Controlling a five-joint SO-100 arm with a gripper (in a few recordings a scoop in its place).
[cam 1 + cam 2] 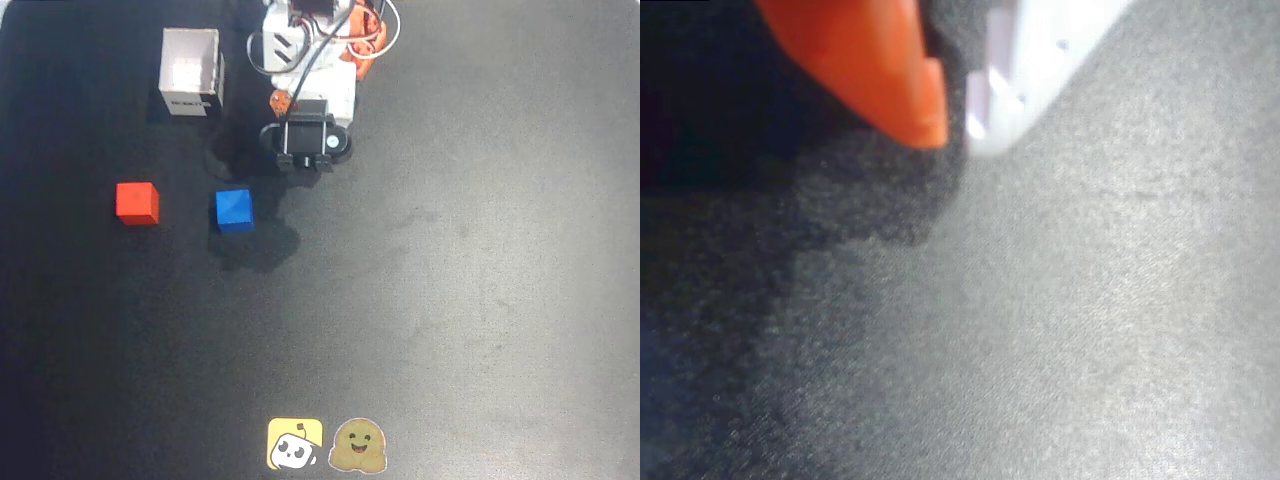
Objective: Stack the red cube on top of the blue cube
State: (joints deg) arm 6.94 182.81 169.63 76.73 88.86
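Observation:
In the overhead view the red cube [137, 203] sits on the black mat at the left. The blue cube [234, 211] lies about a cube's width and a half to its right, apart from it. The arm [306, 88] is folded at the top centre, its black wrist block [305, 143] just above and right of the blue cube. In the wrist view my gripper [957, 125] hangs close over bare mat. Its orange finger [880, 70] and white finger [1025, 70] nearly meet at the tips, shut with nothing between them.
A larger white box [192, 72] stands open-topped at the upper left, above the cubes and left of the arm base. Two stickers, a yellow one [294, 443] and a brown one [358, 446], lie flat at the mat's bottom edge.

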